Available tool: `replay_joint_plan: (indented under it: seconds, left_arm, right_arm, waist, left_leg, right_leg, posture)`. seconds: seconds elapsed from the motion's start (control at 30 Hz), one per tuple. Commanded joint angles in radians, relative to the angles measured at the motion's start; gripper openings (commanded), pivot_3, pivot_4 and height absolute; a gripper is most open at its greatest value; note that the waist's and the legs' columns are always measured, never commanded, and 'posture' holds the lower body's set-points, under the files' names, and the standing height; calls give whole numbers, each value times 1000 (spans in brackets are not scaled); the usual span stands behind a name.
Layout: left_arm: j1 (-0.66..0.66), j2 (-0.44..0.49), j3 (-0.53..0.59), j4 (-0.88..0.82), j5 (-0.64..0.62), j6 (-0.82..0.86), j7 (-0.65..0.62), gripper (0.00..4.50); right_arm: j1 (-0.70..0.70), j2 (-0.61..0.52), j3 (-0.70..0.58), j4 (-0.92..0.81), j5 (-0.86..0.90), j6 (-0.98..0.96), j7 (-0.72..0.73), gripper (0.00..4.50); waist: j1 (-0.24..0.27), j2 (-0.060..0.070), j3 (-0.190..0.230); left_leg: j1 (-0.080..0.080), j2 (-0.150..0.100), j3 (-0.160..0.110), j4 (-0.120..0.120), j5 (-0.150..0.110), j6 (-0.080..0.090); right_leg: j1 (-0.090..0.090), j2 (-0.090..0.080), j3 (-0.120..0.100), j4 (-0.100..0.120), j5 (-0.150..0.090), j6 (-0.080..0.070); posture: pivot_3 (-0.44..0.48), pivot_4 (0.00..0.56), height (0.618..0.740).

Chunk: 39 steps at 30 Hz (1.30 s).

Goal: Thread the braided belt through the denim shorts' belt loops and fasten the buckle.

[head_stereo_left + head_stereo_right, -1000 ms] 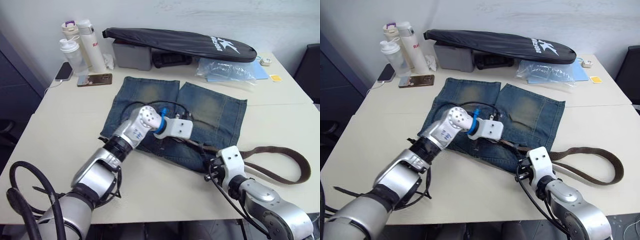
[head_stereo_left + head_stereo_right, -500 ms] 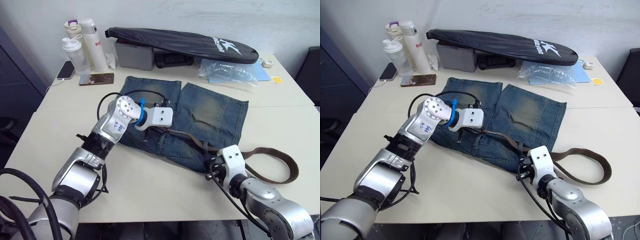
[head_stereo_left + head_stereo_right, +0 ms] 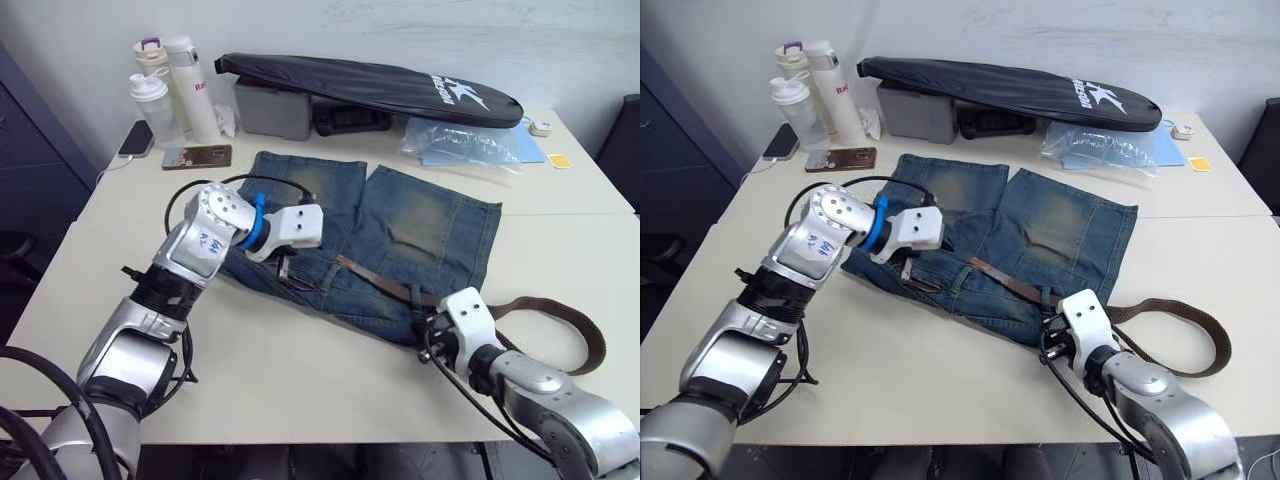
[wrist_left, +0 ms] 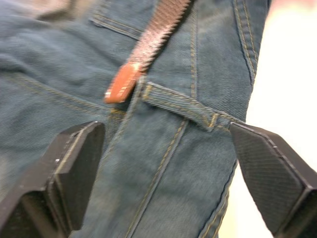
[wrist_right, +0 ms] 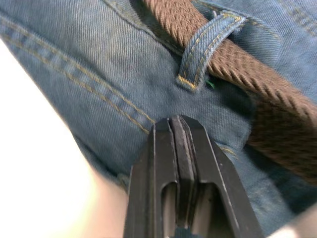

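Observation:
The denim shorts (image 3: 420,225) lie flat mid-table, waistband toward me. The braided belt (image 3: 385,282) runs along the waistband and ends in a loose loop (image 3: 590,345) on the table to the right. Its tan tip (image 4: 121,84) rests on the denim just short of a belt loop (image 4: 183,106). My left gripper (image 4: 166,130) hovers open over that tip, holding nothing. My right gripper (image 5: 181,126) is shut, its tips on the waistband at the shorts' right corner (image 3: 432,332). There the belt (image 5: 237,64) passes under another belt loop (image 5: 205,44). The buckle is out of view.
A long black zipped bag (image 3: 370,85) lies over a grey box (image 3: 268,108) at the back. Bottles (image 3: 165,85) and two phones (image 3: 195,157) stand at the back left, a clear plastic bag (image 3: 465,140) at the back right. The table's front edge is close.
My left gripper drew the belt tip leftward along the waistband, then opened and let it go. The belt's loose loop on the right has shrunk. The right gripper stayed put.

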Motion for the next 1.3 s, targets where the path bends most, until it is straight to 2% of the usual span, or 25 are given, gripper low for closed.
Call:
replay_joint_plan:
  seconds: [0.03, 0.07, 0.1, 0.13, 0.23, 0.33, 0.47, 0.57, 0.6, 0.67, 0.7, 0.8, 0.93, 1.1, 1.3]
  left_arm:
    - [-19, 2, 56, -5, -71, 55, -17, 4500]
    - [-11, 3, 67, -9, -90, 77, -23, 4500]
    - [-4, 6, 72, -14, -104, 93, -32, 4500]
    - [4, 9, 77, -19, -118, 111, -35, 4500]
    - [27, 19, 91, -31, -152, 146, -35, 4500]
    - [50, 43, 96, -41, -158, 138, -32, 4500]
    - [72, 70, 98, -62, -159, 131, -15, 4500]
    - [83, 82, 96, -77, -164, 131, -9, 4500]
    - [86, 82, 98, -84, -170, 138, -6, 4500]
    - [93, 85, 100, -99, -177, 147, -3, 4500]
    - [97, 86, 100, -106, -183, 151, -1, 4500]
    - [105, 89, 98, -124, -198, 161, -3, 4500]
    - [118, 87, 94, -144, -212, 170, -1, 4500]
    - [131, 68, 82, -168, -227, 183, 15, 4500]
    - [143, 48, 67, -200, -246, 204, 20, 4500]
  right_arm:
    - [-20, -60, -35, -106, 4, -53, 74, 665]
    - [-43, -92, -29, -127, 5, -58, 99, 783]
    - [-60, -119, -18, -140, 3, -61, 121, 1467]
    - [-74, -148, 1, -147, -7, -60, 140, 1683]
    - [-109, -231, 109, -131, -83, -86, 174, 2903]
    - [-143, -236, 221, -75, -130, -108, 193, 2903]
    - [-149, -200, 271, 15, -161, -110, 195, 2903]
    - [-159, -194, 258, 72, -183, -100, 194, 1551]
    - [-158, -214, 262, 87, -205, -117, 202, 1173]
    - [-145, -259, 256, 107, -238, -157, 228, 142]
    - [-128, -301, 254, 114, -266, -203, 251, 18]
    - [-65, -407, 226, 140, -325, -343, 319, 18]
    - [61, -501, 94, 231, -367, -537, 399, 18]
    - [162, -543, -30, 404, -409, -766, 491, 18]
    - [202, -540, -125, 549, -439, -953, 560, 18]
  waist:
    - [-1, 0, 0]
    - [-2, 0, 0]
    - [-5, 0, 1]
    - [-10, 1, 3]
    - [-13, 1, 3]
    - [-17, 0, 3]
    - [-20, 0, 3]
    - [-20, 1, 3]
    - [-19, 0, 3]
    - [-17, 1, 3]
    - [-16, 1, 2]
    - [-5, 1, 3]
    - [10, 1, 3]
    - [18, -1, 4]
    - [23, -2, 6]
  left_leg:
    - [0, 0, 0, 0, 0, 0]
    - [0, 0, 0, 0, 0, 0]
    - [0, 1, 0, -1, 0, 0]
    - [1, 2, 0, -1, 0, 0]
    - [1, 2, 0, -1, 1, 0]
    - [1, 3, -1, -1, 1, 0]
    - [1, 3, -2, -1, 1, 0]
    - [1, 2, -2, 0, 1, 0]
    - [1, 2, -2, 0, 1, 0]
    - [1, 2, -3, 0, 1, 0]
    - [1, 2, -3, 1, 1, 0]
    - [1, 1, -3, 1, 1, 0]
    - [0, -1, -4, 2, 0, 0]
    - [0, -1, -4, 5, -1, 2]
    - [0, -1, -3, 7, -1, 3]
  right_leg:
    - [0, 0, 0, 0, 0, 0]
    - [0, 1, 0, 0, 0, 0]
    - [0, 1, 0, 0, 0, 0]
    - [0, 2, 0, 0, 0, 0]
    - [0, 2, 0, 1, 0, 0]
    - [0, 1, 0, 0, 0, 0]
    - [0, -1, 0, 0, 0, 0]
    - [0, -2, 0, 1, 0, 0]
    - [0, -2, 0, 1, 0, 0]
    - [1, -3, -1, 0, 0, 0]
    - [1, -3, -1, 0, 0, 0]
    - [2, -2, -2, -1, 0, 0]
    - [3, -1, -3, -2, 0, 0]
    - [5, -1, -2, -3, 0, 0]
    - [5, 0, -2, -2, 0, 0]
  posture:
    - [0, 150, 740]
    - [0, 150, 740]
    - [0, 150, 740]
    - [0, 150, 740]
    - [0, 150, 740]
    - [0, 150, 740]
    - [0, 150, 740]
    - [0, 150, 740]
    - [0, 150, 740]
    - [0, 150, 740]
    - [0, 150, 740]
    - [0, 150, 740]
    - [0, 150, 740]
    - [0, 150, 740]
    - [0, 150, 740]
